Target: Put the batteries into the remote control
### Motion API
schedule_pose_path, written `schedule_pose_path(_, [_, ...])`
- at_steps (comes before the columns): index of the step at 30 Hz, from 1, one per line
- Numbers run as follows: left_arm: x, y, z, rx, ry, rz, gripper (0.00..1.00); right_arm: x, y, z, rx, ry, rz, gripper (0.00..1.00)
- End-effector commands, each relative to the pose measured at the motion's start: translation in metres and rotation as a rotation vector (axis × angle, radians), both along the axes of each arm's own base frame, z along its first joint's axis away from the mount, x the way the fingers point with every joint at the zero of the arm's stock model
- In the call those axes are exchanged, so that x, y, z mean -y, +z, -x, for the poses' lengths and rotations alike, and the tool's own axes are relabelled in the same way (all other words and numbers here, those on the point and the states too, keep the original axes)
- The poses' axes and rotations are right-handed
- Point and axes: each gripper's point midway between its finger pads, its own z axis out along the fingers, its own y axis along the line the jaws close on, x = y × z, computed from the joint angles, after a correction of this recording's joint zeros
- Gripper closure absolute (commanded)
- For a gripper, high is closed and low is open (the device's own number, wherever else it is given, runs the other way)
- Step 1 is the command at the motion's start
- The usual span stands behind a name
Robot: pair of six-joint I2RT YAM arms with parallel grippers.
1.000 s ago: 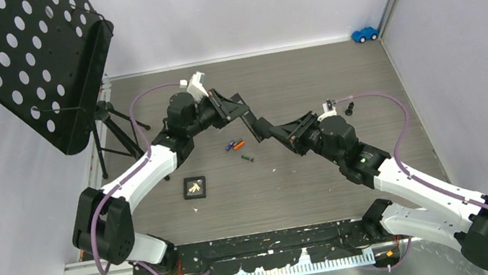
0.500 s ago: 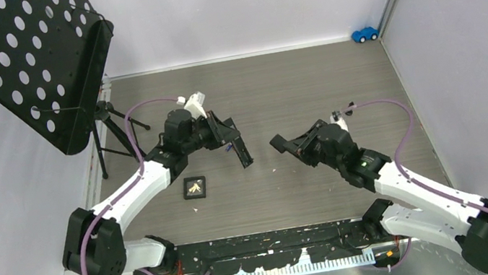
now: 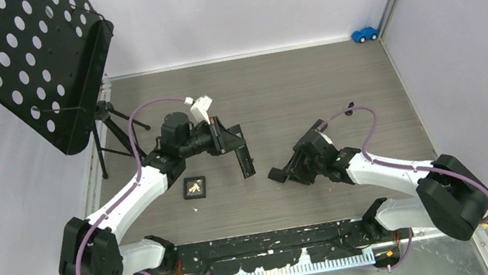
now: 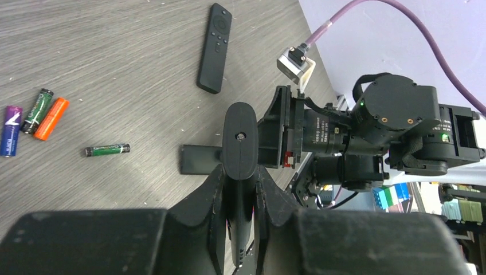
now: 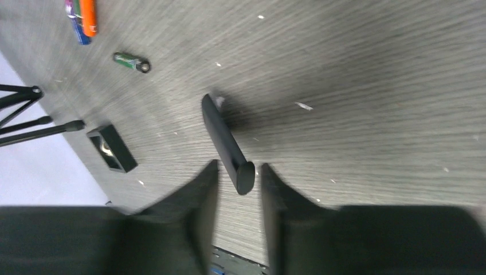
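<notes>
Left tool (image 4: 240, 177): closed on the black remote (image 4: 239, 132).
Right tool (image 5: 238, 172): slim black piece (image 5: 220, 129) between its fingers; we cannot tell the grip.
Batteries (image 4: 37, 117): loose on the table (image 3: 307, 91), apart from both tools, three bunched, one green alone.

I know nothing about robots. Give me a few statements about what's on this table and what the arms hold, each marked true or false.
1. The left fingers grip a black remote. True.
2. Every loose battery is orange. False: there is one orange battery, one blue battery and two green batteries.
3. A second remote lies flat on the table. True.
4. The blue toy car is parked among the loose cells. False: it sits in the far right corner, well away from them.
</notes>
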Motion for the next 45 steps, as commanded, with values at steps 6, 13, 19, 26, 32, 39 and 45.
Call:
schedule_pose_path(6, [0.008,0.030,0.017,0.083,-0.123,0.066,1.00,0.016,0.059,-0.011,0.234,0.135,0.121,0.28])
schedule_pose_path(13, [0.018,0.060,0.035,0.111,-0.261,0.143,1.00,-0.041,0.179,0.021,0.687,0.524,-0.273,0.17])
schedule_pose_path(19, [0.025,0.085,0.052,0.131,-0.370,0.274,1.00,-0.064,0.213,0.044,0.796,0.647,-0.459,0.14])
schedule_pose_path(26, [0.028,0.107,0.058,0.101,-0.395,0.395,1.00,-0.096,0.227,0.063,0.829,0.781,-0.516,0.31])
schedule_pose_path(32, [0.028,0.117,0.060,0.064,-0.392,0.437,0.99,-0.103,0.255,0.062,0.893,0.739,-0.670,0.61])
schedule_pose_path(39, [0.026,0.133,0.058,0.059,-0.354,0.491,0.59,-0.104,0.261,0.057,0.897,0.705,-0.674,0.84])
schedule_pose_path(45, [0.024,0.142,0.051,0.108,-0.299,0.510,0.54,-0.106,0.260,0.060,0.867,0.722,-0.696,0.86])
